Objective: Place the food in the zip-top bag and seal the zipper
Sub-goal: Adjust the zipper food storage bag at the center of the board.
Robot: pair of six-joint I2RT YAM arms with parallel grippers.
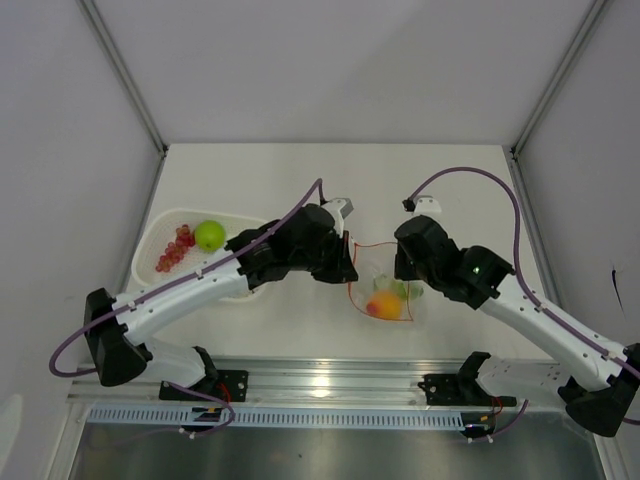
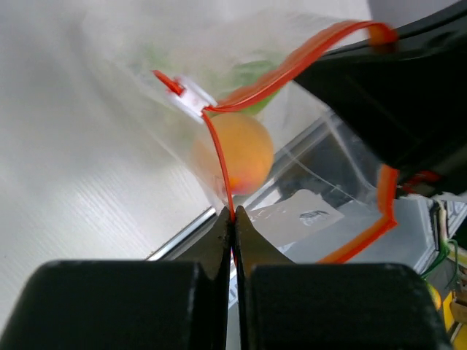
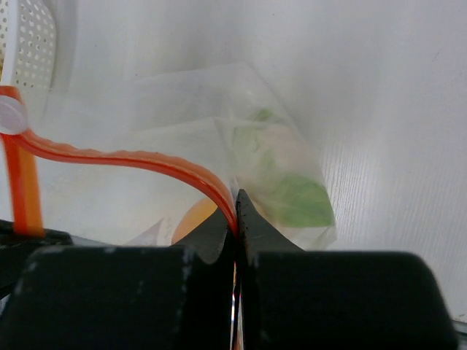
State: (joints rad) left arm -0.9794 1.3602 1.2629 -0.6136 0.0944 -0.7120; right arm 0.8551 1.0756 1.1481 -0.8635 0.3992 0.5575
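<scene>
Zip-top bag (image 1: 372,272): peach (image 1: 385,305) | basket (image 1: 150,240): apple (image 1: 210,236), grapes (image 1: 172,252) | left gripper (image 2: 233,215), right gripper (image 3: 236,200) clamp zipper (image 3: 146,162)

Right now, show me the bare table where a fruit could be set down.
Bare table runs along the far edge, beyond the basket. Another strip lies near, between the bag and the rail. Crowded middle: left gripper and right gripper pinch the zipper.

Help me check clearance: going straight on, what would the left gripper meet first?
The left gripper, shut on the zipper, would push into the bag and likely the peach inside first; depth is unclear.
</scene>
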